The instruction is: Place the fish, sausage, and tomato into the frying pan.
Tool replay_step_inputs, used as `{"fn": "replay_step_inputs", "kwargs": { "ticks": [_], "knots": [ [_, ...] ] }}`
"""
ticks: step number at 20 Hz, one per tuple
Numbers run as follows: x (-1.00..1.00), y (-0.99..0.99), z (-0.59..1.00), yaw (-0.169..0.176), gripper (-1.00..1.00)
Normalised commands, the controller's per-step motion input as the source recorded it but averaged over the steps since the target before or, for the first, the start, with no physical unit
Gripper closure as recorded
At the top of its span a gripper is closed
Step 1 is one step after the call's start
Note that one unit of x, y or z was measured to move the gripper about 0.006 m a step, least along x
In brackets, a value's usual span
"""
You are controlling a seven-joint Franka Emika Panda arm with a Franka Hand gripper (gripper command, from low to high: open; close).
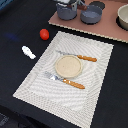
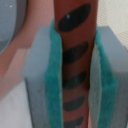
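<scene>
1. The hand (image 2: 75, 75) is gripping the sausage (image 2: 75, 55): in the wrist view the reddish-brown rod with dark marks is sitting between the two teal-padded fingers (image 2: 54, 75), pads touching it on both sides.
2. In the exterior view the hand itself is not clearly showing; a grey shape is sitting at the top edge beside the taller pot (image 1: 66, 10), and I cannot tell whether that is the hand.
3. The frying pan (image 1: 91, 14) is standing on the pinkish board (image 1: 107, 27), on the far side of the striped mat (image 1: 65, 67). Its dark inside is appearing bare, though the picture is too coarse to be certain.
4. The sausage is therefore not yet resting in the pan; a grey curved edge beside the hand in the wrist view may be a vessel wall, but I cannot tell which vessel.
5. The tomato (image 1: 44, 34) is lying on the dark counter (image 1: 20, 20), just off the mat's far corner on the exterior view's left.
6. The fish (image 1: 28, 52) is lying on the counter beside the mat's edge, on the same side, nearer the camera than the tomato.
7. Judgement: none of the three items is showing in the pan; one is in hand, two are waiting.
8. The tan plate (image 1: 67, 66) at mid-mat is holding nothing, with cutlery either side; the cream bowl (image 1: 123, 17) is cut off by the frame.
</scene>
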Motion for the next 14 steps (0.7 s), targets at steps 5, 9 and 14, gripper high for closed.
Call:
{"fn": "replay_step_inputs", "kwargs": {
  "ticks": [5,9,14],
  "knots": [
    [0.60,0.87,0.18,0.000,1.00],
    [0.59,0.86,0.14,0.000,1.00],
    [0.62,0.70,0.00,-0.003,1.00]
  ]
}}
